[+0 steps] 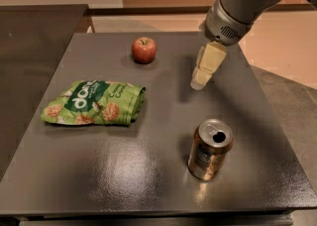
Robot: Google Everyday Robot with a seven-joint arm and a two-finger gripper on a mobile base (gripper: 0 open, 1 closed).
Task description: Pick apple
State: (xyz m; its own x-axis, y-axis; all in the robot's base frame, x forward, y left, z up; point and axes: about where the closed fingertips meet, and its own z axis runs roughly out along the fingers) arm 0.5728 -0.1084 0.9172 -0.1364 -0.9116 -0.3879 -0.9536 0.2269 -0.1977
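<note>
Apple (144, 50), small, round, red with a yellowish patch near its top, sits on the far part of the dark table (124, 180). Well to its right, apart from it, hangs the gripper (199, 79); whether it is open or closed cannot be told.

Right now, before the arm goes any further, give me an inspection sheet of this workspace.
Surface: dark grey tabletop, glossy, with glare near the front.
Job's things: apple, red, upright on the far side, standing alone, not yet grasped.
Clutter: green snack bag lying flat at picture-left; opened soda can upright near the front.
Grippers: gripper hangs over the table picture-right of the apple, apart from it, holding nothing.
Cables: nothing seen.
Surroundings: second dark counter at picture-left; tan floor beyond.
</note>
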